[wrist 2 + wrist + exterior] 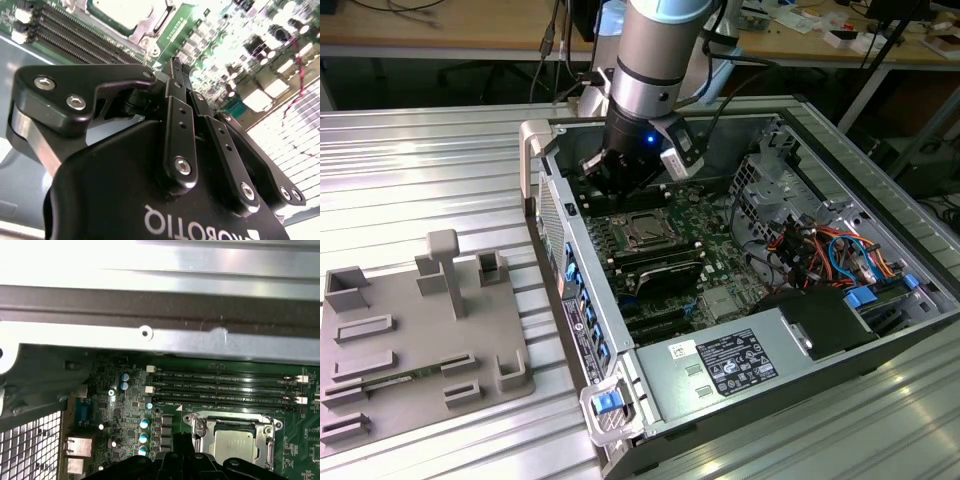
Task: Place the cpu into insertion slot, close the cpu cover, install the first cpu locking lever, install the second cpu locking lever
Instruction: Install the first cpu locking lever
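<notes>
The cpu [235, 442] lies flat in the insertion slot [645, 232] on the green board, its dull silver top showing. The shiny cpu cover [197, 426] frames it and looks lowered over it; the same cpu [122, 10] and frame edge [145, 27] appear in the second wrist view. I cannot tell how the locking levers stand. My gripper [176, 65] is shut with nothing between its black fingers. It hangs a short way above the board, beside the socket, toward the exterior view's left of it [615, 190]. Its tips [181, 442] sit next to the cover's edge.
Long black memory slots [220, 387] run beside the socket, under the case's metal wall [150, 340]. A grey box with a white label [720, 365] fills the case's near end. Coloured cables [830, 250] crowd the exterior view's right. A grey fixture plate [410, 340] lies outside the case.
</notes>
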Controlling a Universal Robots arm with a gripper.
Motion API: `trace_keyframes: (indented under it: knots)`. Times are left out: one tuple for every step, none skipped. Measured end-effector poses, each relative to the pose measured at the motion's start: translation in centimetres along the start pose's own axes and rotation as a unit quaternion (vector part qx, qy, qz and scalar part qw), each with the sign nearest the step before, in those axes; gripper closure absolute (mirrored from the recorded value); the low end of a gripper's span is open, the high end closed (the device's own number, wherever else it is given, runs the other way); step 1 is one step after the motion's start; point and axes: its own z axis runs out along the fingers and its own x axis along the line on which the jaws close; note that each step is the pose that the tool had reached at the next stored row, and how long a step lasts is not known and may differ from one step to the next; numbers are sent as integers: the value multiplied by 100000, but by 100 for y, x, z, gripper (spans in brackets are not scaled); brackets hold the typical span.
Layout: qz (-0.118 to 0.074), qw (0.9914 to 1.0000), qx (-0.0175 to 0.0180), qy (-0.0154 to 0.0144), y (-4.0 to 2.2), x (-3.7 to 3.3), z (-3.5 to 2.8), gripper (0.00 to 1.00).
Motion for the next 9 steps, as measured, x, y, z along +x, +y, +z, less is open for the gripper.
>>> trace_keyframes:
  knots:
    - [-8, 100000, 15, -134, 19, -1, 0, 89]
    - [-12, 100000, 40, -279, 41, -2, -1, 89]
    - [-11, 99999, 70, -401, 56, -2, -4, 89]
    - [-12, 99999, 90, -502, 64, -2, -9, 89]
    - [-15, 99998, 106, -596, 74, -3, -16, 89]
    - [-19, 99998, 117, -692, 82, -4, -23, 89]
    - [-27, 99996, 118, -864, 93, -5, -37, 89]
    - [-31, 99996, 119, -905, 95, -6, -39, 89]
    - [-33, 99996, 122, -918, 95, -6, -40, 89]
